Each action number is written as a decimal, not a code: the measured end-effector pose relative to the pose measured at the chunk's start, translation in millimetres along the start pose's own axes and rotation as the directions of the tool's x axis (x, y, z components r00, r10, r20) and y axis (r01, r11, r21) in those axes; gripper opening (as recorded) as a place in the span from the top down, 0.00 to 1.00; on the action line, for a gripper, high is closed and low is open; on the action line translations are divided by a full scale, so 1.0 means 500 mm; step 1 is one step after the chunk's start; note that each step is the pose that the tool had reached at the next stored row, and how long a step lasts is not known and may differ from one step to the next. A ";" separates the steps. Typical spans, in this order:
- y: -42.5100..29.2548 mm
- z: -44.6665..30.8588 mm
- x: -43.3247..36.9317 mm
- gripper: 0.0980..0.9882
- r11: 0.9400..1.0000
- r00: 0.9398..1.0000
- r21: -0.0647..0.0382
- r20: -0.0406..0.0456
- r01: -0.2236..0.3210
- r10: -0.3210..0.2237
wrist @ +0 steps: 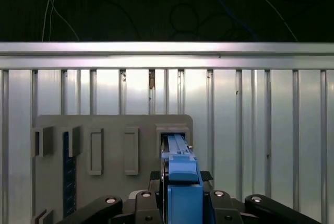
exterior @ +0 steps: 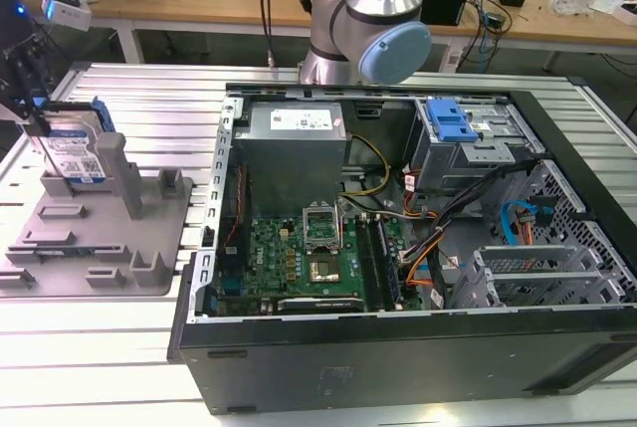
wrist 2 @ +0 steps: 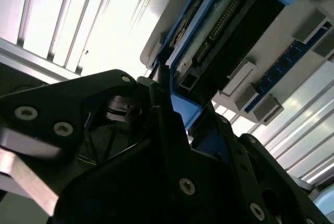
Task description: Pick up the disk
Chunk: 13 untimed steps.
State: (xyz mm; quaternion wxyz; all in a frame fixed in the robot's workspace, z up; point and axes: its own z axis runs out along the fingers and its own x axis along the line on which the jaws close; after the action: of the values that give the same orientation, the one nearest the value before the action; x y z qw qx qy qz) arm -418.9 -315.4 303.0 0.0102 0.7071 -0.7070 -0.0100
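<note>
1. At the exterior view's left, the disk [exterior: 74, 151] stands on edge in a slot of the grey holder tray [exterior: 149, 278], which lies on the ribbed metal bench [exterior: 129, 99], right beside the open computer case [exterior: 418, 248].
2. Directly over it, the end effector [exterior: 30, 113] reaches down with its dark fingers [exterior: 22, 69] on either side of the disk's top edge.
3. Seen in both wrist views, the fingers look closed narrowly onto the disk [wrist: 180, 177] [wrist 2: 219, 31], pressing its blue rail [wrist: 183, 192].
4. By my judgement the grip is made, but the lift is not: the disk's lower edge sits inside the tray slot [wrist: 175, 130], so raising it clear is what remains.
</note>
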 end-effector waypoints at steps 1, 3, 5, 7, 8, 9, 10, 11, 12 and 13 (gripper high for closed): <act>0.000 -0.013 0.000 0.70 1.000 1.000 0.000 0.000 0.000 0.000; 0.001 -0.038 0.000 0.70 1.000 1.000 0.000 0.000 0.000 0.000; 0.002 -0.072 0.000 0.70 1.000 1.000 0.000 0.000 0.000 0.000; 0.003 -0.110 0.000 0.70 1.000 1.000 0.000 -0.001 0.000 0.000; 0.003 -0.120 0.000 0.70 1.000 1.000 0.000 -0.002 0.000 0.000; 0.004 -0.140 0.000 0.70 1.000 1.000 0.000 -0.003 0.000 0.000; 0.005 -0.163 0.000 0.70 1.000 1.000 0.000 -0.004 0.000 0.000; 0.005 -0.189 0.000 0.70 1.000 1.000 0.000 -0.004 0.000 0.000; 0.006 -0.197 0.000 0.70 1.000 1.000 0.000 -0.004 0.000 0.000; 0.006 -0.207 0.000 0.70 1.000 1.000 0.000 -0.004 0.000 0.000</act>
State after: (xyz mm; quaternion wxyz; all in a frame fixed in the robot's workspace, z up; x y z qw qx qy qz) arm -418.9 -315.5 406.6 0.0119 0.7071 -0.7070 -0.0084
